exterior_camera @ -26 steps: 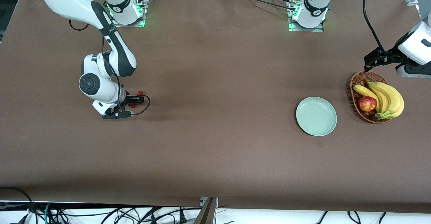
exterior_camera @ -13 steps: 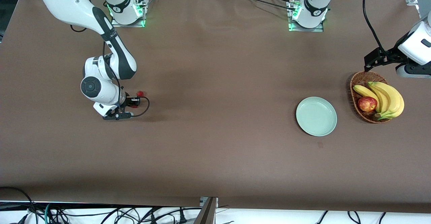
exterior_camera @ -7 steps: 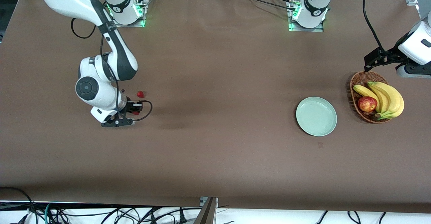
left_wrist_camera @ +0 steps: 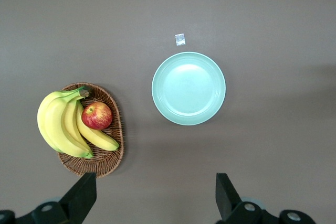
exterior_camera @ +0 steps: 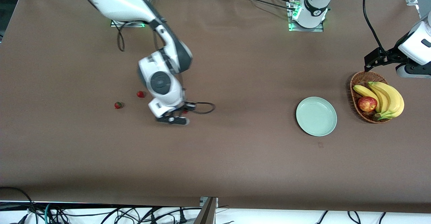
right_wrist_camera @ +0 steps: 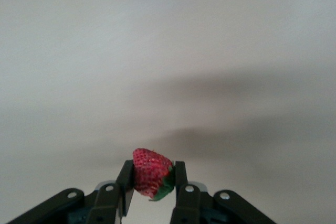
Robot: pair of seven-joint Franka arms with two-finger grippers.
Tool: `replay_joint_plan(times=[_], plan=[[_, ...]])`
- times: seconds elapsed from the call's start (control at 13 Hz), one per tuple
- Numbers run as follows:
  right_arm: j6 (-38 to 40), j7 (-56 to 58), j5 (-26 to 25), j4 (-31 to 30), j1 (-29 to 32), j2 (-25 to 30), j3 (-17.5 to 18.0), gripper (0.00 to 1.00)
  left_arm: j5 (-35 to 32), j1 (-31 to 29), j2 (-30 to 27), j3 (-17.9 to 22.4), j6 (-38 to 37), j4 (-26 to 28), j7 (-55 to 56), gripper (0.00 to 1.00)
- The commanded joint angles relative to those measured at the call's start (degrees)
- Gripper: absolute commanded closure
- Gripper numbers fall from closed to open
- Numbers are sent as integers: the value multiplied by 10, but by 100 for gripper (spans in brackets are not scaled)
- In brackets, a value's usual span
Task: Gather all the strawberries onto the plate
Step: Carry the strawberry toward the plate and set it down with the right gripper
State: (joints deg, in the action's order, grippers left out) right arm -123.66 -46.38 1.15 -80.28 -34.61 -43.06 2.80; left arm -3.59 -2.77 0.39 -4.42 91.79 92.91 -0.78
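Right gripper [right_wrist_camera: 152,184] up over bare table, between berries and plate [exterior_camera: 316,116], fingers clamped on strawberry [right_wrist_camera: 151,172]. Two more strawberries [exterior_camera: 140,94] [exterior_camera: 118,105] lie on table, just off toward right arm's end from it. Plate well apart toward left arm's end, beside fruit basket [exterior_camera: 361,82]. Left gripper [left_wrist_camera: 152,203] waits high over plate and basket, jaws wide, nothing held.

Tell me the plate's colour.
Pale mint green, plain, no pattern; the plate shows best in the left wrist view.
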Motion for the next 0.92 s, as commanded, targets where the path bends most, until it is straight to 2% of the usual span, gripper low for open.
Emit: replay_joint_plan(times=[0.0,0.31,0.54,0.69,0.84], plan=[[-33,-126,1,90,-67,-67,-6,71,10,-2,-12,0,-5,8,-1,0],[-186,-263,-1,94,-153,-129,-8,70,10,-2,-12,0,-6,8,-1,0],[-193,-274,0,94,-158,-130,-8,65,10,-2,-12,0,-7,8,-1,0],[-193,-273,-1,94,-158,-127,-9,35,10,-2,-11,0,-7,7,-1,0],[-193,-273,-3,94,-159,-122,-9,0,10,-3,-9,0,-8,7,-2,0]])
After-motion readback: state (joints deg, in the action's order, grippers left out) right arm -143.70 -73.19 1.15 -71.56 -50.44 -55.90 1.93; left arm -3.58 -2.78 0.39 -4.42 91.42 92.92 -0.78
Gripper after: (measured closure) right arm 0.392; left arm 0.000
